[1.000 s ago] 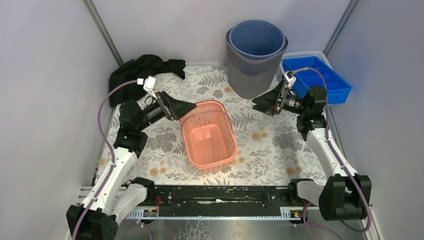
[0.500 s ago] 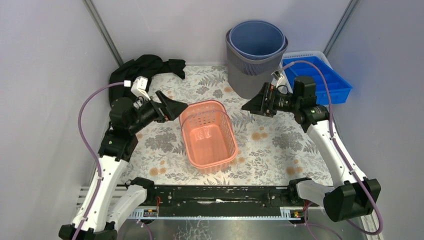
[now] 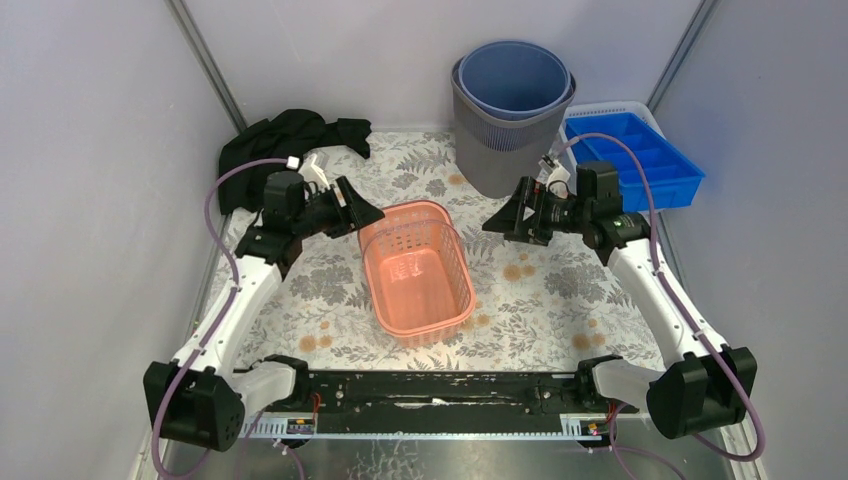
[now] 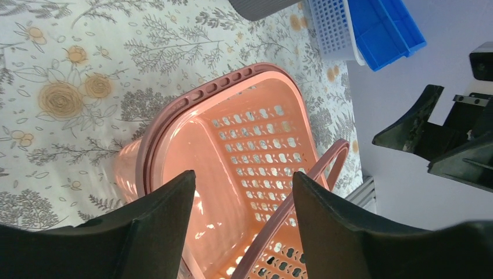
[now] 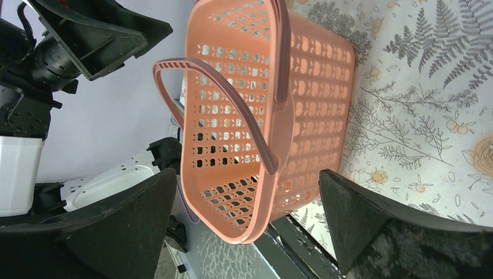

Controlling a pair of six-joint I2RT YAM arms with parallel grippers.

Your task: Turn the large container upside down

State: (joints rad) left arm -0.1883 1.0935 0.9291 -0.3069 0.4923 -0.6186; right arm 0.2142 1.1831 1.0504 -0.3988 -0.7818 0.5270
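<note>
Both arms now sit nearer the pink basket (image 3: 420, 280); left gripper (image 3: 353, 214) straddles its upper-left rim, jaws apart; right gripper (image 3: 503, 216) gapes wide; flip not begun.

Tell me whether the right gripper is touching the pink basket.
Apart. The top view shows floral tablecloth between the right gripper and the basket.

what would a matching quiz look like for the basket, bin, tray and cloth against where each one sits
Things:
1 pink basket
2 grey bin
3 blue tray
4 black cloth

Places:
a far left corner
b middle of the table
c far right corner
d far edge, right of middle

Pairs: 1-b, 2-d, 3-c, 4-a
</note>
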